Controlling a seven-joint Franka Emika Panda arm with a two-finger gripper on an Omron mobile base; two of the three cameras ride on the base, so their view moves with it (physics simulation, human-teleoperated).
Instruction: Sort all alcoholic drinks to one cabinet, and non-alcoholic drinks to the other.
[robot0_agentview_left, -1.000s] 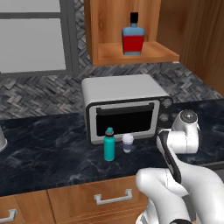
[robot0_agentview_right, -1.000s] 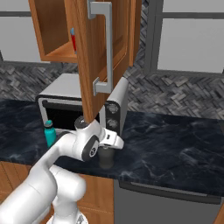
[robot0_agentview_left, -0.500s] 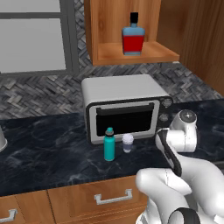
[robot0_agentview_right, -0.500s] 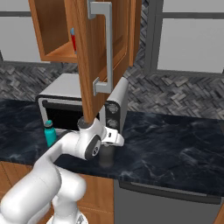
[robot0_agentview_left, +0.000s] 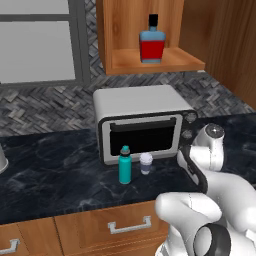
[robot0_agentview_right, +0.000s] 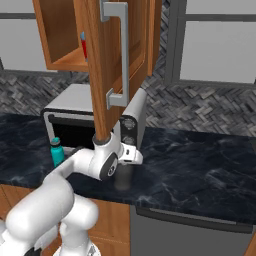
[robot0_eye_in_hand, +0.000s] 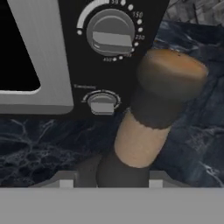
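A kitchen: toaster oven (robot0_agentview_left: 142, 122) on dark marble counter (robot0_agentview_left: 55, 172), wooden cabinets (robot0_agentview_left: 150, 37).

A white toaster oven (robot0_agentview_left: 142, 120) with a dark glass door stands on the dark marbled worktop (robot0_agentview_left: 55, 175), its two knobs (robot0_eye_in_hand: 110, 33) on a black panel at its 3 o'clock side. Herringbone grey tile (robot0_agentview_right: 200, 107) backs the wall. At 6 o'clock below the worktop edge run wooden drawers (robot0_agentview_left: 127, 227) with silver handles. A grey-framed window (robot0_agentview_left: 37, 42) sits at 10 o'clock.

Toaster oven (robot0_eye_in_hand: 65, 57) crowds the dark bottle (robot0_eye_in_hand: 144, 122) closely.
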